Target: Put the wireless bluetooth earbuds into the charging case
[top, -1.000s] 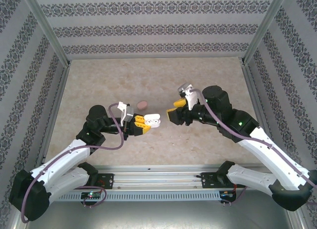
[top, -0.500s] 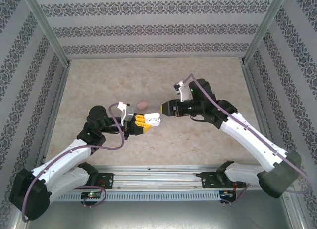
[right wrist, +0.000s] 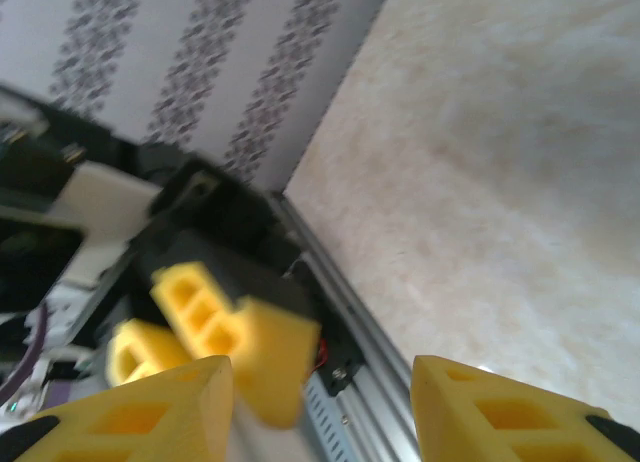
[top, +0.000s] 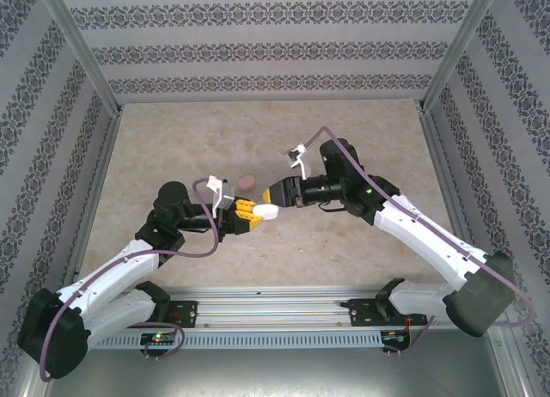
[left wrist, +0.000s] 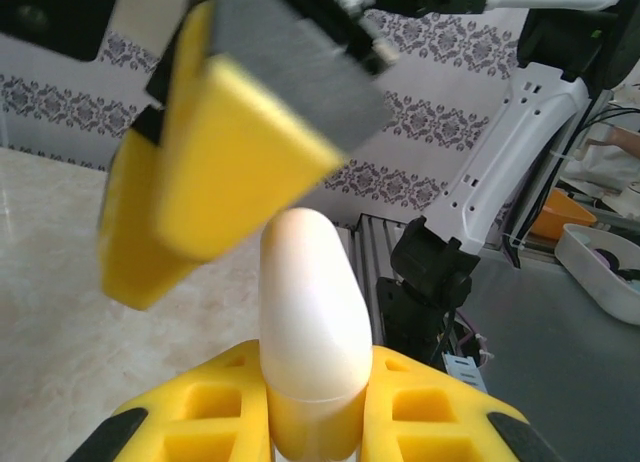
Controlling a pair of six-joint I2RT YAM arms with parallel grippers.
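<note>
1. Left tool (top: 254, 213) was pressed shut on the white charging case (top: 269, 211) and held it clear of the counter (top: 369, 148), near centre front.
2. In the left wrist view, the case stood up between the yellow fingers (left wrist: 430, 412), rounded end out.
3. Right tool (top: 277, 193) was spread, with nothing between its fingers. Its tips sat right at the far side of the case; I couldn't tell whether they touched.
4. Pink oval item (top: 247, 181) lay on the counter just behind the left tool, apart from both tools.
</note>
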